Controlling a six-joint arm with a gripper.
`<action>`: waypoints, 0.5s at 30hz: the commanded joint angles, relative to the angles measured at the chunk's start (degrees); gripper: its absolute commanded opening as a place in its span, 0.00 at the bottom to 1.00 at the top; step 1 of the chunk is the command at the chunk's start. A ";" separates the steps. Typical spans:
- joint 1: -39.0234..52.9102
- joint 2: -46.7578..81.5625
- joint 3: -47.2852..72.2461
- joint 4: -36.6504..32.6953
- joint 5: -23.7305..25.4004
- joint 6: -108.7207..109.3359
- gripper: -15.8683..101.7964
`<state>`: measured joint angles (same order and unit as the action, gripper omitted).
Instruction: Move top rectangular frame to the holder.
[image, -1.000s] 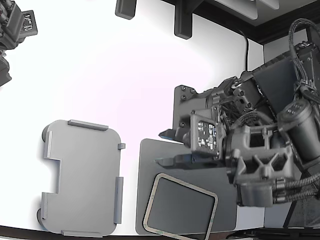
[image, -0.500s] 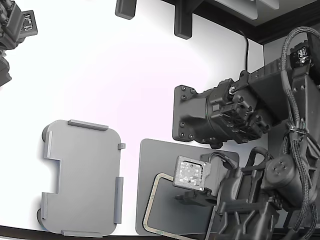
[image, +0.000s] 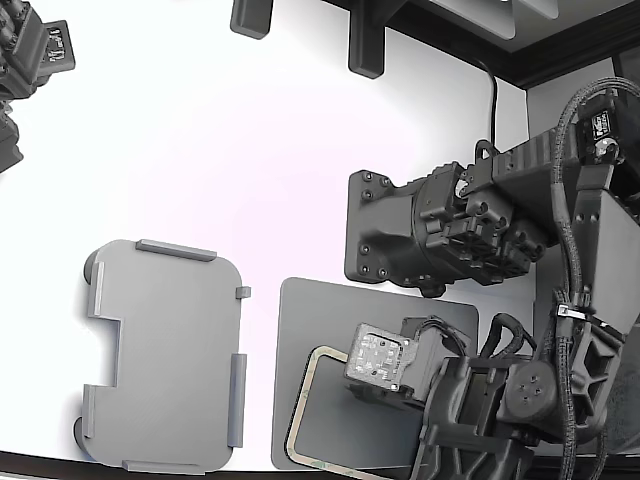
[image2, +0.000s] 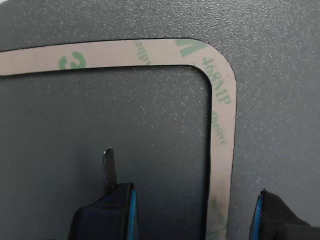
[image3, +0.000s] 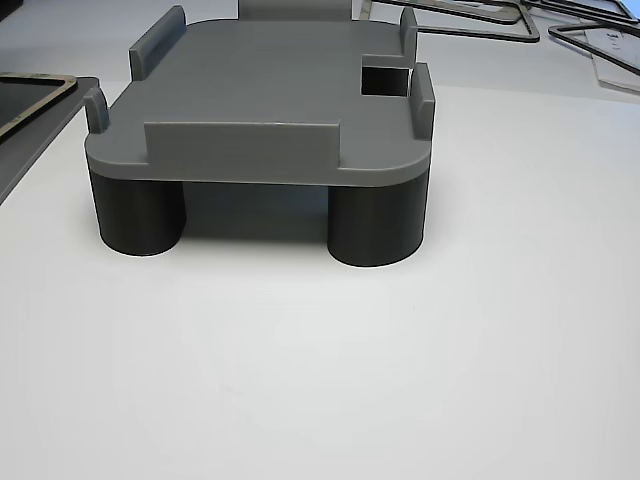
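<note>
My gripper (image2: 192, 210) is low over the dark mat (image: 330, 310), jaws spread apart, nothing between them. In the wrist view one side strip of the frame (image2: 222, 125) runs between the two fingertips (image2: 107, 167); I can't tell if either touches it. The frame lies flat on the mat at the lower right of the exterior view, partly hidden under my arm (image: 500, 400). The tray (image: 165, 355) sits well apart at the exterior view's left on the white table (image: 250, 150), nothing on it. The other view shows its top bare, standing on round feet (image3: 375, 225).
</note>
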<state>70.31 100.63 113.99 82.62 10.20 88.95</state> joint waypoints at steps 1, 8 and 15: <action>-0.44 1.14 0.53 -1.67 -0.53 0.18 0.93; -0.53 1.58 2.20 -3.08 -1.05 0.09 0.90; -1.32 1.85 2.72 -2.64 -1.67 1.14 0.76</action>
<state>70.31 100.90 117.51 79.89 8.79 89.91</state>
